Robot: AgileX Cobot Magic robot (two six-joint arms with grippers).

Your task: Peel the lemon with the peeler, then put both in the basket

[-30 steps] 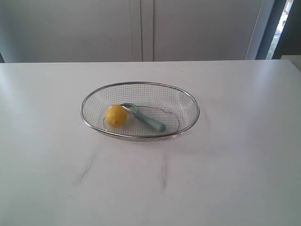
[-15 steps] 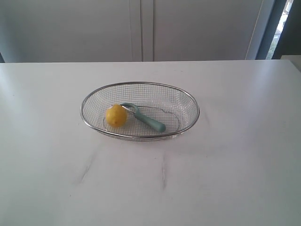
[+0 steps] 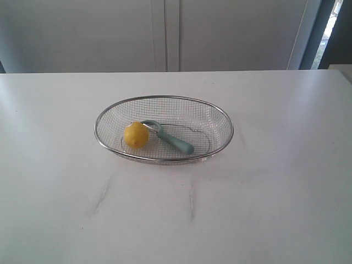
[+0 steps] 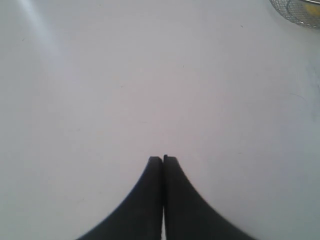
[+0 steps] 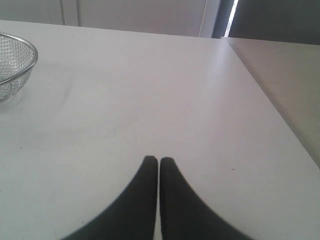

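The yellow lemon (image 3: 136, 135) lies inside the wire mesh basket (image 3: 223, 118), toward its left side. Beside it the teal-handled peeler (image 3: 175, 141) rests in the basket, its metal blade head touching the lemon. Neither arm shows in the exterior view. My left gripper (image 4: 163, 158) is shut and empty above bare table, with a corner of the basket (image 4: 292, 16) and a bit of the lemon (image 4: 311, 6) far off. My right gripper (image 5: 158, 160) is also shut on nothing, the basket's rim (image 5: 29, 47) well away from it.
The basket stands mid-table on a white tabletop (image 3: 176, 209) with faint grey scuffs (image 3: 191, 201). Grey cabinet doors (image 3: 165, 33) rise behind the table. In the right wrist view the table's edge (image 5: 270, 105) runs beside a lower beige surface.
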